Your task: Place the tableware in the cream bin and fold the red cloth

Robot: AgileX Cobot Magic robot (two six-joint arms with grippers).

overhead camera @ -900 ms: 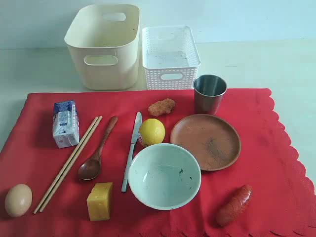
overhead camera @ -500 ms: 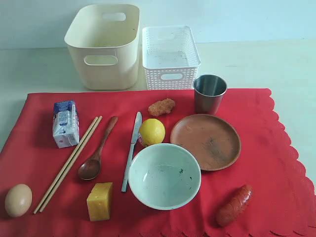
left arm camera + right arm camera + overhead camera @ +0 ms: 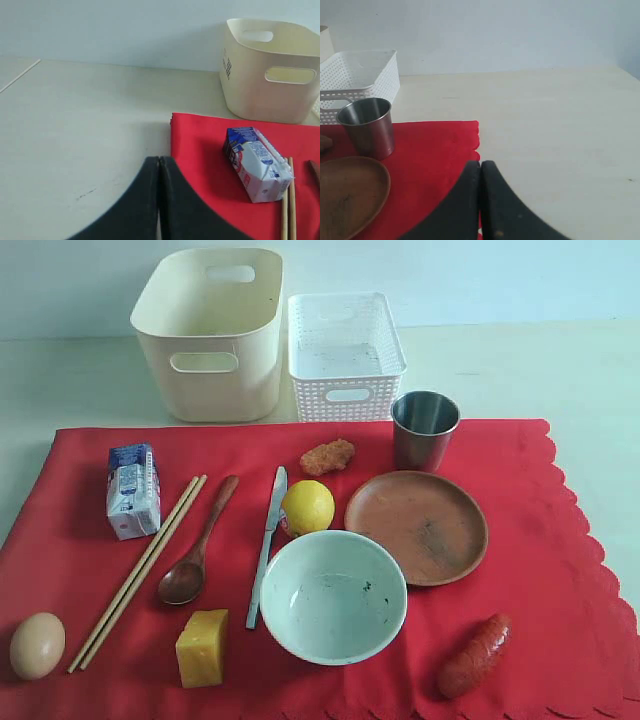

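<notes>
The red cloth (image 3: 560,570) lies spread flat, and the tableware rests on it: a pale bowl (image 3: 333,597), a brown plate (image 3: 417,526), a steel cup (image 3: 424,428), a dark wooden spoon (image 3: 195,544), chopsticks (image 3: 140,570) and a table knife (image 3: 267,543). Behind the cloth stands the cream bin (image 3: 210,335), with nothing in it. Neither gripper shows in the exterior view. The left gripper (image 3: 159,159) is shut on nothing and held well above the table. The right gripper (image 3: 480,163) is shut on nothing too, at about the same height.
Food lies among the tableware: a milk carton (image 3: 132,490), an egg (image 3: 37,645), a cheese block (image 3: 202,647), a lemon (image 3: 307,507), a fried piece (image 3: 327,456) and a sausage (image 3: 474,656). A white lattice basket (image 3: 344,355) stands right of the bin.
</notes>
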